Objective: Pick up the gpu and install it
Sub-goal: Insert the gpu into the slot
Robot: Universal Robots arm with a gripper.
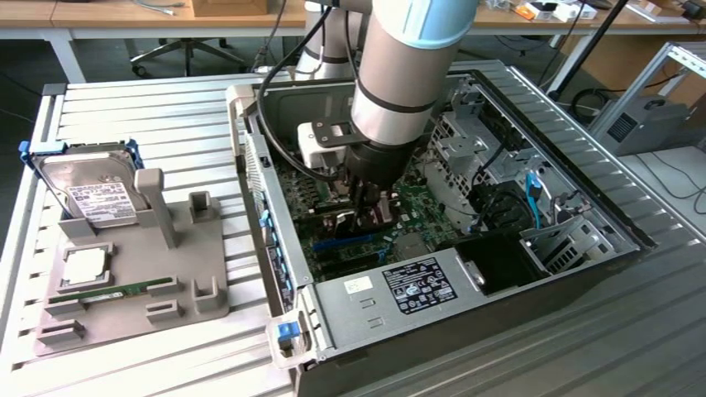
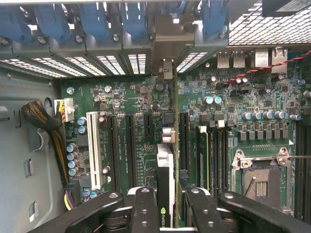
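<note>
Now the arm reaches down into the open computer case (image 1: 574, 198), which lies on its side on the tabletop (image 1: 144, 107) so that the motherboard (image 2: 126, 97) faces upward and can be reached from above. The claw (image 1: 369, 211) is clenched on the gpu (image 2: 165, 165). In the wrist view the card is seen edge-on, pinched between the two black fingers (image 2: 146, 208) and held upright, so that its lower edge can meet a slot squarely.

The card runs parallel to the long black expansion slots (image 2: 130, 150), well to the right of the white slot (image 2: 94, 150) and left of the processor socket (image 2: 262, 179). Its metal bracket (image 2: 165, 68) points to the far wall of the case, at the row of rear openings beneath the blue latches (image 2: 92, 19), where the bracket end belongs. Whether the card's edge is fully pressed home cannot be told.

At the exterior view's left, well apart from the case, a grey fixture (image 1: 165, 281) props the hard drive (image 1: 94, 190) and cradles the memory stick (image 1: 116, 289), keeping each part in a fixed pose for grasping.
</note>
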